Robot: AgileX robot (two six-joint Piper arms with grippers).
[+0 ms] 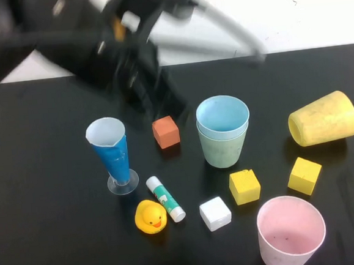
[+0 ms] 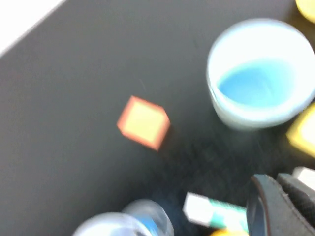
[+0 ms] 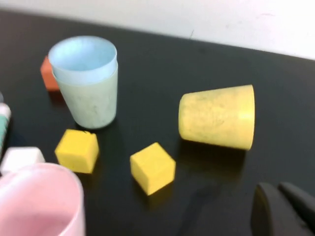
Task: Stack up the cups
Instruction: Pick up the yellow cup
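A light blue cup [image 1: 223,113] sits nested inside a pale green cup [image 1: 222,150] at mid table; the pair also shows as the light blue cup [image 2: 258,73] and the green cup [image 3: 93,105]. The yellow cup [image 1: 323,118] lies on its side at the right, also the yellow cup [image 3: 219,117]. Upright at the front right stands the pink cup [image 1: 291,232]. My left gripper [image 2: 273,179] is shut and empty; its blurred arm [image 1: 132,68] hangs above the table behind the red cube. My right gripper [image 3: 279,189] is shut, holds nothing, and is near the yellow cup.
A tall blue cone glass [image 1: 112,153] stands at the left. Around it lie a red cube [image 1: 166,132], a glue stick [image 1: 165,198], a yellow duck [image 1: 150,217], a white cube [image 1: 215,213] and two yellow cubes [image 1: 244,186] [image 1: 304,175]. The black table ends at a white wall behind.
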